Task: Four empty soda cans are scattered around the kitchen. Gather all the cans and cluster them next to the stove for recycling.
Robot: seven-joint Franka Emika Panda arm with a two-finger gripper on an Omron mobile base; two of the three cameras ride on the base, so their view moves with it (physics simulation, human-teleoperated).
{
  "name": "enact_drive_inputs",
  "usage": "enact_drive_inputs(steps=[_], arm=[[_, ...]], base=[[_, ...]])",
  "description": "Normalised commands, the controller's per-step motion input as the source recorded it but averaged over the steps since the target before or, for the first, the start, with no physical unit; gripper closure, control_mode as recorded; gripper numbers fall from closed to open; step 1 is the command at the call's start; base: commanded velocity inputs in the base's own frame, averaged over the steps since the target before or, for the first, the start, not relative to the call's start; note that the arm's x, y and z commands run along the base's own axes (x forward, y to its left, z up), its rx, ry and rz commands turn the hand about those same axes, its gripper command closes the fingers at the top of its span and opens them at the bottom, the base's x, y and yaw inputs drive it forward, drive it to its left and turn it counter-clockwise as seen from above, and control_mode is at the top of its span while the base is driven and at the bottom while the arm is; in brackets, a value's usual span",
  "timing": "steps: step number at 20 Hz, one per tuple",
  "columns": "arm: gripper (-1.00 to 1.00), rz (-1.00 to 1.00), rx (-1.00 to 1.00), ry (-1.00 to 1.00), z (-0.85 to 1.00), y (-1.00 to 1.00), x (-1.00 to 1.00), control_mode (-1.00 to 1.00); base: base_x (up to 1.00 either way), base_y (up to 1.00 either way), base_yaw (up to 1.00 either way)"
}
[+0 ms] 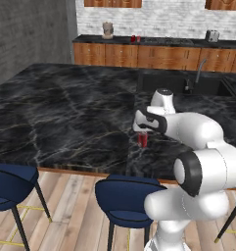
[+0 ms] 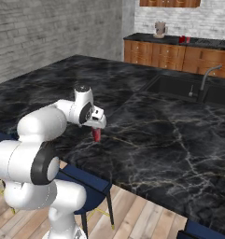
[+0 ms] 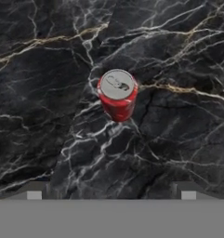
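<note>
Fingers (image 3: 34,194) spread above upright soda can (image 3: 117,95)

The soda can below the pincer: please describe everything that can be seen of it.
The soda can is a small red cylinder with a silvery-grey top that bears a pull tab, metal by its look. It stands upright on the black veined marble counter, near its front edge. The open pincer hangs directly above it, apart. Only the counter touches it.
</note>
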Motion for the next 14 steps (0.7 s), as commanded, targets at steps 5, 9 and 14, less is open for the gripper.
enact_drive_inputs(steps=[5, 9, 14], arm=[[-1.00, 0.00, 0.00, 0.00, -0.17, 0.00, 0.25, -1.00], [-1.00, 0.00, 0.00, -0.01, -0.12, 0.00, 0.00, -1.00], [-1.00, 0.00, 0.00, 0.00, -0.14, 0.00, 0.03, -1.00]], base=[[0.00, 0.00, 0.00], [0.00, 0.00, 0.00], [0.00, 0.00, 0.00]])
